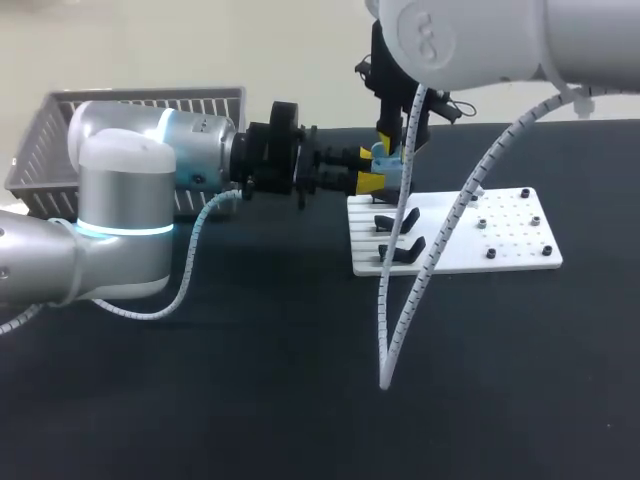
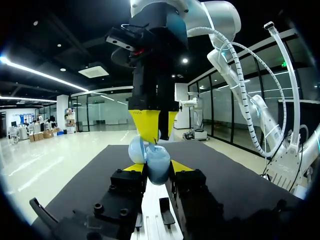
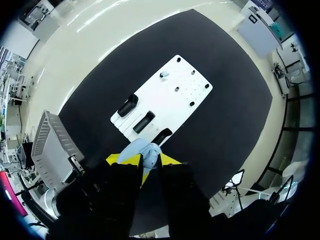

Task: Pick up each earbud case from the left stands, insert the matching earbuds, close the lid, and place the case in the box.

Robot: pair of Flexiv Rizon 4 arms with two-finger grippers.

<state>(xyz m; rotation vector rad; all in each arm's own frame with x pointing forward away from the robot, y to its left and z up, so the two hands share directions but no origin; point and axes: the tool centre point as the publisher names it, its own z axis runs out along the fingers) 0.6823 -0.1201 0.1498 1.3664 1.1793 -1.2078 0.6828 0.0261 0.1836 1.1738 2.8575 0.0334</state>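
The left gripper [image 2: 157, 171] was clamped from both sides on the small light-blue rounded earbud case [image 2: 160, 162], holding it in the air above the near end of the flat white plastic board [image 1: 520, 262]. The case's hinged lid [image 2: 136, 149] looked tilted open to one side. The right gripper [image 2: 159, 138] hung straight down with its yellow tips at the mouth of the case. Whether it was parted or pinching an earbud could not be told. This looked like the insertion step for this case, with closing the lid and boxing it yet to come. Below and just beyond the two grippers, the black angled stands [image 3: 145, 121] on the board all appeared bare, so this was probably the last case to be handled. A few small dark pegs [image 1: 536, 221] dotted the far part of the board, and one small greyish item [image 3: 164, 74], possibly an earbud, sat among them. The grey slatted plastic basket [image 1: 150, 103] stood well apart at the left behind the left arm [image 1: 120, 215], and its contents were hidden.
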